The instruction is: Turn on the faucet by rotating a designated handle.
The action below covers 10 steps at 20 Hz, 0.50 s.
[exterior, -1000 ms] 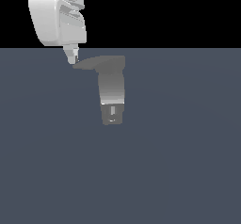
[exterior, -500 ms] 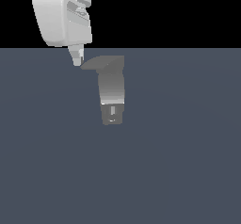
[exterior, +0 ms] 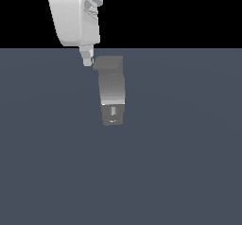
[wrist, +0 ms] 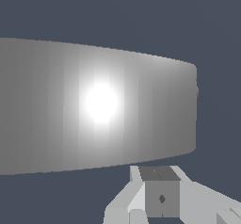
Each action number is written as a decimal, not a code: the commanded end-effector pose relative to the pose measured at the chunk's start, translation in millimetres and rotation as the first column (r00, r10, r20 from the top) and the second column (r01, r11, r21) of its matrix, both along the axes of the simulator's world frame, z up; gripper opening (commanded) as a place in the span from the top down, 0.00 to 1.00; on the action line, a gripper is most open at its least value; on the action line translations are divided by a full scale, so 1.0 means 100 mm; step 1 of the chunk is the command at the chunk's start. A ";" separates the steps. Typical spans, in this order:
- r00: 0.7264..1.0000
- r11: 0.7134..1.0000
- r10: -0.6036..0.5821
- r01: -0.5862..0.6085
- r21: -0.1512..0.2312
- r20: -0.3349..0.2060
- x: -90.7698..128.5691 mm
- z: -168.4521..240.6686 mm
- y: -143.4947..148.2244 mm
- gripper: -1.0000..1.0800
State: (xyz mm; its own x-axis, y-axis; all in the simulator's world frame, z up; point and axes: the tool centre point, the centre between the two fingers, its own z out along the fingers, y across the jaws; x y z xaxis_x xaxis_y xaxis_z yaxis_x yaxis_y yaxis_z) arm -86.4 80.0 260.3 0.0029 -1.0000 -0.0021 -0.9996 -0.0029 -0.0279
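Flat dk grey-blue floor (exterior: 189, 162) w/ faucet (exterior: 112, 94) standing upright on it.

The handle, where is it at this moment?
In the exterior view the handle lies flat on top of the faucet, near the middle, with the gripper right beside its end on the exterior view's left.

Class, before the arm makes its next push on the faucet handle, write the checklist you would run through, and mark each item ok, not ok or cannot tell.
1. Gripper beside the handle, on the exterior view's left: ok.
2. Gripper touching the handle: cannot tell; the exterior view shows them very close, with no clear gap.
3. Gripper open or shut: cannot tell; its tips look close together in the exterior view.
4. Faucet standing upright on the floor: ok.
5. Nothing else near the faucet in the exterior view: ok.
6. Wrist view usable for aiming: not ok; a close, glaring grey surface fills most of it.
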 end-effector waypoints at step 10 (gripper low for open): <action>0.999 0.999 -0.032 0.032 -0.002 -0.025 -0.10 -0.11 -0.81 1.00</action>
